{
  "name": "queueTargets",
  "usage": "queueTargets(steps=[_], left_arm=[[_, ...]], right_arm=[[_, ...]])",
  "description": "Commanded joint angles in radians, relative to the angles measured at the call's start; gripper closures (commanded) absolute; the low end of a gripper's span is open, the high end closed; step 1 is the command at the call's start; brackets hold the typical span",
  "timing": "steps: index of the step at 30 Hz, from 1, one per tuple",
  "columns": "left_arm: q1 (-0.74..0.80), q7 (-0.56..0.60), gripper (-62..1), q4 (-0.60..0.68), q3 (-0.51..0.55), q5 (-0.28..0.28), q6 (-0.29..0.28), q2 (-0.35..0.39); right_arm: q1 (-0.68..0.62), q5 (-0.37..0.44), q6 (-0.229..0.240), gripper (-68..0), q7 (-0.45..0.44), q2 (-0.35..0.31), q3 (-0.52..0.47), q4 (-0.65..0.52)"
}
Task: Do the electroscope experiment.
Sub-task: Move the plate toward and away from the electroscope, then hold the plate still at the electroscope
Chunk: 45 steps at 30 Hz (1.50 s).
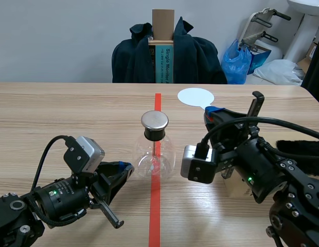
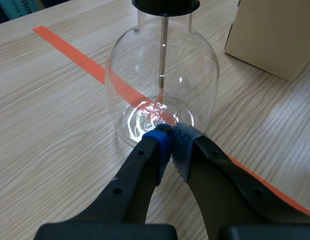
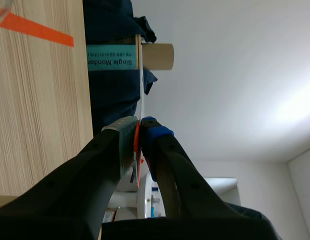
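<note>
Pale wood desk (image 1: 56,118), marked down the middle by a red tape line (image 1: 155,221). Upright on that line, at the centre: a round glass flask (image 1: 154,160), stoppered in black and topped with a metal cap (image 1: 155,120). Down from the stopper, a thin rod (image 2: 163,50) into the belly (too much glare near its tip to make out any foil).

Right at the flask's lower wall, the left end effector (image 2: 169,138): clenched on nothing, pads pressed together, touching the glass or just short of it, hard to say which. On the other side, off to the side of the cap and farther across the desk, the right end effector (image 1: 213,111): clamped on the edge of a flat white disc (image 1: 195,96), held roughly level and apart from the cap. Beyond the flask, seen from the left wrist, a beige box (image 2: 275,35). At the far side of the desk, a dark jacket (image 1: 195,56).

Probably the charging step: disc in hand, not yet brought to the cap. Next, most likely, swing the disc across and lower it onto or just above the cap, slowly, without nudging the flask off its line. Perhaps steady the glass with the left.
</note>
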<state>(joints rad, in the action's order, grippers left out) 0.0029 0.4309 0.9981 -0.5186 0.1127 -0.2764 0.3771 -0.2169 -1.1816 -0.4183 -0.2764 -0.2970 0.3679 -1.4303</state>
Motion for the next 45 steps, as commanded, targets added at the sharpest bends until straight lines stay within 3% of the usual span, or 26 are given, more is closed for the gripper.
queueTargets(steps=[1,14,35,45], left_arm=[[-0.006,0.014,-3.2,0.014,0.003,0.006,0.002,0.000],[-0.006,0.014,-3.2,0.014,0.003,0.006,0.002,0.000],[-0.006,0.014,-3.2,0.014,0.003,0.006,0.002,0.000],[-0.006,0.014,-3.2,0.014,0.003,0.006,0.002,0.000]], right_arm=[[0.009,0.006,-0.011,-0.7,0.013,-0.016,-0.010,-0.010],[0.009,0.006,-0.011,-0.7,0.026,-0.016,-0.010,-0.010],[0.009,0.003,-0.006,-0.7,-0.306,-0.016,-0.009,-0.010],[0.009,0.003,-0.006,-0.7,-0.348,-0.016,-0.009,-0.010]])
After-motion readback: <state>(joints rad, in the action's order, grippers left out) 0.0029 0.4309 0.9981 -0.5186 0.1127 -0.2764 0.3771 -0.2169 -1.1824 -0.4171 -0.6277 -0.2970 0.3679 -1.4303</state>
